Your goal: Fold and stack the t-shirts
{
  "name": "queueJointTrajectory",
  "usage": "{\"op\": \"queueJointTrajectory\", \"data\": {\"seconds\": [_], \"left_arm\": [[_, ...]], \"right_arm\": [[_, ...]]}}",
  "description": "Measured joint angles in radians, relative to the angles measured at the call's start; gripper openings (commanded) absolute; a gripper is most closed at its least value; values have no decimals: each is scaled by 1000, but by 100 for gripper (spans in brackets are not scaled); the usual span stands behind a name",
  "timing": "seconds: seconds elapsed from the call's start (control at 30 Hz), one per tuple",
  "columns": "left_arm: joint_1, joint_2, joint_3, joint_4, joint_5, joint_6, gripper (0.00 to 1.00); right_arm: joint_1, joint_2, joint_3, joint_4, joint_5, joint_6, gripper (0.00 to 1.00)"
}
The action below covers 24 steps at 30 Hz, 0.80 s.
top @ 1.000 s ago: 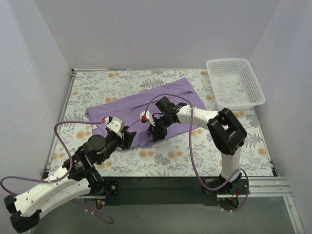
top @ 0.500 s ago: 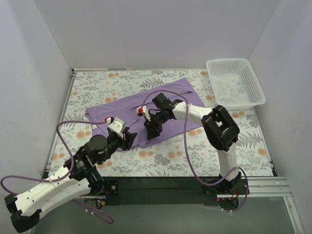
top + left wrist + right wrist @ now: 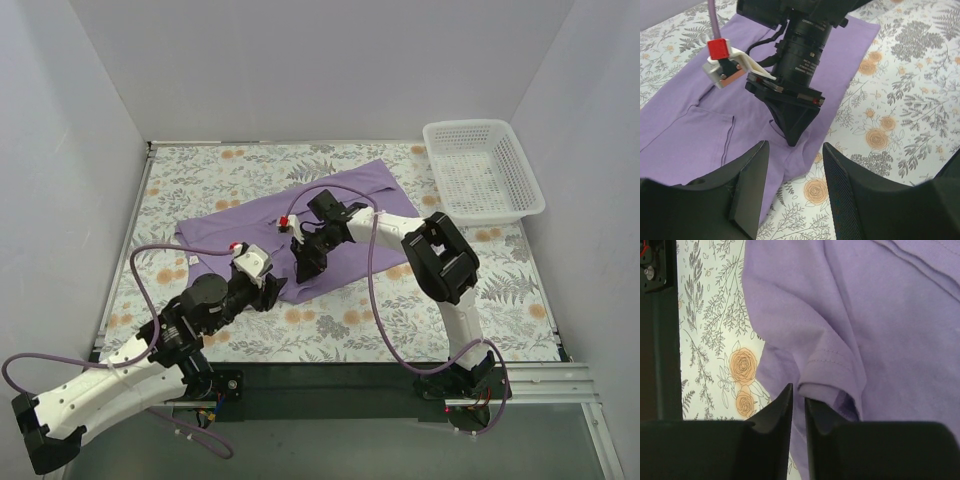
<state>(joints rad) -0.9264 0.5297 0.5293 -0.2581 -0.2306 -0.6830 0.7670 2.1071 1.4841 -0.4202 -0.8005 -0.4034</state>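
Note:
The lavender t-shirt [image 3: 345, 195] lies spread out on the flowered table, its near hem towards the arms. My right gripper [image 3: 303, 268] points down onto the shirt's near edge. In the right wrist view its fingers [image 3: 781, 407] stand almost together, with purple cloth [image 3: 880, 330] in the narrow gap beside a stitched hem fold. The left wrist view shows the right gripper's tip [image 3: 791, 139] pressed into puckered fabric [image 3: 700, 135]. My left gripper [image 3: 272, 283] hovers just left of it, open [image 3: 795, 167], over the shirt's edge and bare table with nothing between its fingers.
A white lattice basket [image 3: 483, 170] stands at the back right corner. White walls close in the table on three sides. The flowered table surface [image 3: 350, 320] stretches between the shirt's near edge and the arm bases. Purple cables loop over both arms.
My right gripper has slid left along the shirt's front edge, and its jaws have narrowed on the cloth. The left gripper has crept slightly right towards it.

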Motion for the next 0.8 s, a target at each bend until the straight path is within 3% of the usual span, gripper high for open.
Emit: {"op": "queueJointTrajectory", "data": {"seconds": [0.1, 0.4, 0.57, 0.8], "left_arm": [[0, 31, -8, 5, 27, 40, 45], [1, 64, -63, 37, 120, 166, 44], [1, 67, -131, 78, 217, 311, 44], [0, 163, -214, 192, 224, 502, 44]], "right_arm": [[0, 9, 6, 6, 0, 35, 1], [-35, 10, 5, 58, -50, 169, 1], [-89, 7, -3, 123, -146, 282, 1], [-119, 5, -47, 232, -267, 473, 1]]}}
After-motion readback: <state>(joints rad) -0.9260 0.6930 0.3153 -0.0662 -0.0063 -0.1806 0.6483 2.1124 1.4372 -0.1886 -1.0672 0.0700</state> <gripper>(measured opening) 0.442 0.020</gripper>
